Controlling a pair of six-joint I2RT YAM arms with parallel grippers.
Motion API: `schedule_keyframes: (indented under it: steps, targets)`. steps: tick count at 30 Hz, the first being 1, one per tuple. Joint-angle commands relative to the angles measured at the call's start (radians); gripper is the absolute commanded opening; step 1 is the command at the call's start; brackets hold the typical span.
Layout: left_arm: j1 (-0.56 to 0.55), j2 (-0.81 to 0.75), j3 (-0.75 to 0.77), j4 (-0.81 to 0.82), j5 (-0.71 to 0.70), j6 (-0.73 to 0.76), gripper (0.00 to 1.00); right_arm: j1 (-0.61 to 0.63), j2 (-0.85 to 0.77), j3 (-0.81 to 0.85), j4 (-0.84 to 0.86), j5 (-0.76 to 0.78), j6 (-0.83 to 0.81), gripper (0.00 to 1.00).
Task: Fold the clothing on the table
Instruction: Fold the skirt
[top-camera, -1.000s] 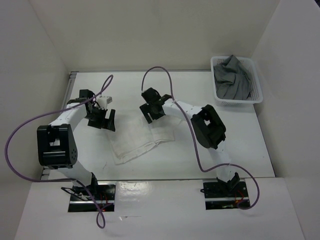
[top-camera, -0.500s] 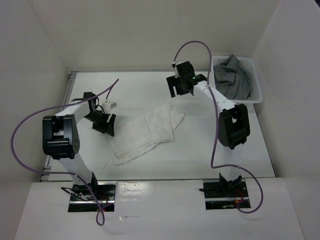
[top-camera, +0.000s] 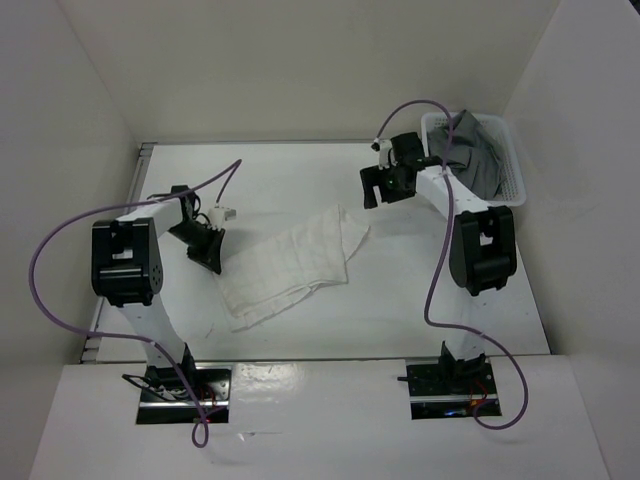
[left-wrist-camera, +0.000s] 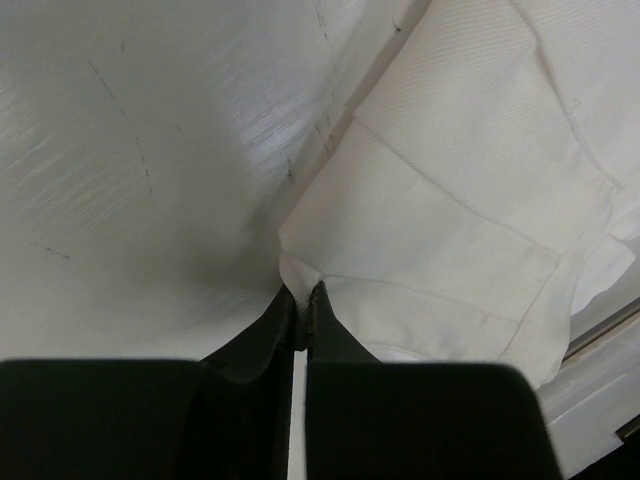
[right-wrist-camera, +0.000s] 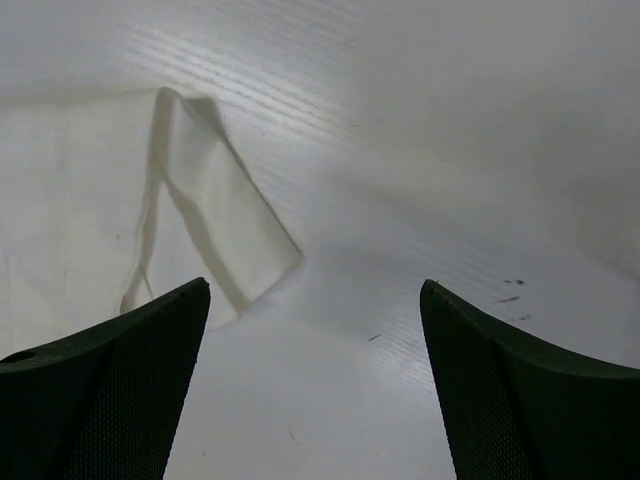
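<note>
My left pincer (top-camera: 207, 252) is pressed shut on the left corner of the skirt (top-camera: 295, 262), a hold for lifting and folding over, I judge. The skirt lies rumpled mid-worktop (top-camera: 280, 180). Farther off, my right pincer (top-camera: 385, 185) hangs spread and empty beyond its far corner. Behind it is a basket (top-camera: 475, 203) holding a grey garment (top-camera: 465, 155), then plain white walls.

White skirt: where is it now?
Top view: the white skirt lies on the table, left of centre, its left corner at the left gripper; the basket sits far right.
</note>
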Motion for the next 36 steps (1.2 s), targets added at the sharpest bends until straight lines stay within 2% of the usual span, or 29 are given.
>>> schedule_keyframes:
  steps: [1, 9, 23, 36]
  targets:
    - [-0.004, 0.049, 0.023, 0.000, 0.002, 0.047, 0.00, -0.011, 0.056, -0.010, -0.024, -0.197, -0.067, 0.90]
    - [-0.004, 0.087, 0.041, 0.009, 0.011, 0.010, 0.00, -0.011, 0.152, 0.001, -0.071, -0.394, -0.148, 0.91]
    - [-0.004, 0.106, 0.069, 0.000, -0.007, 0.001, 0.00, -0.011, 0.284, 0.012, -0.120, -0.520, -0.203, 0.92]
    - [-0.004, 0.097, 0.058, -0.009, -0.026, 0.001, 0.02, 0.055, 0.284, 0.030, -0.140, -0.549, -0.212, 0.92]
